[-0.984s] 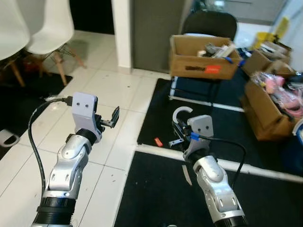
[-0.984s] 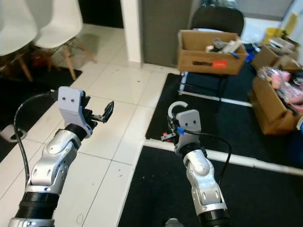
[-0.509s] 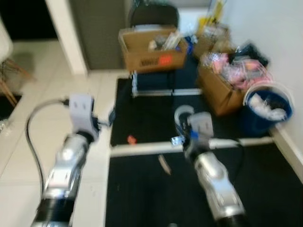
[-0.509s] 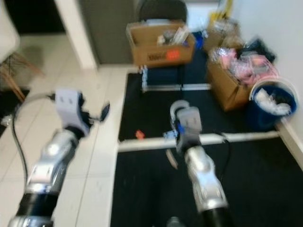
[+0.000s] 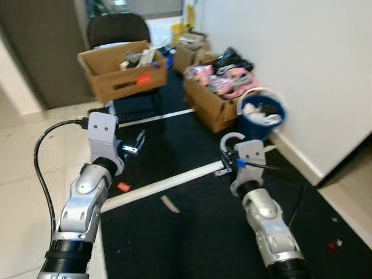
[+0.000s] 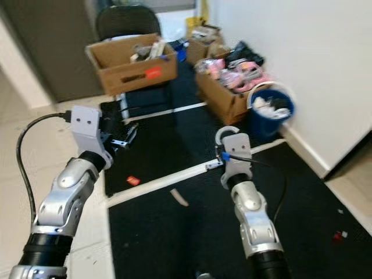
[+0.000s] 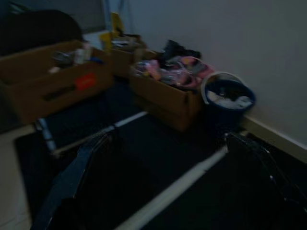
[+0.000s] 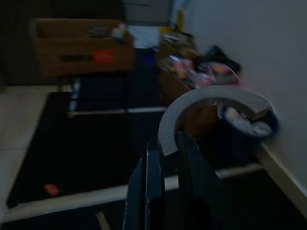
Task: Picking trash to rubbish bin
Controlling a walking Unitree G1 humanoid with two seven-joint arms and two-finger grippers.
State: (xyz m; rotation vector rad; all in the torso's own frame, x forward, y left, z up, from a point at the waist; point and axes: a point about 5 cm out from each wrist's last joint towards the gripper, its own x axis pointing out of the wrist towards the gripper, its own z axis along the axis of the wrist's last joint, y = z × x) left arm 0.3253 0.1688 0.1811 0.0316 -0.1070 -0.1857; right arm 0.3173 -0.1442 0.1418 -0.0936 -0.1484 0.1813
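The right gripper (image 8: pixel 165 158) is clamped on one end of a curved grey strip (image 8: pixel 206 103), a half-ring of trash that rises from between the two black fingers (image 8: pixel 151 165) and arches up and over toward the blue rubbish bin (image 5: pixel 263 114), its free end hanging in the air on the bin's side. The strip stands roughly upright above the gripper, with its open side facing down. The bin stands against the white wall (image 5: pixel 302 70), already holding pale scraps, and the held strip is short of it, above the black mat (image 5: pixel 192 232) on the near side of the white floor strip (image 5: pixel 157 185). Just beside the bin on its far side sits an open cardboard box (image 5: pixel 212 104) stuffed with pink items, and farther along a second cardboard box (image 5: pixel 119 72) rests on a black chair (image 5: pixel 116 29). The left gripper (image 5: pixel 138 142) is raised well away from the bin, fingers spread and empty. On the mat near the floor strip lie a small red scrap (image 5: pixel 123 186) and a pale flat sliver (image 5: pixel 170 204).
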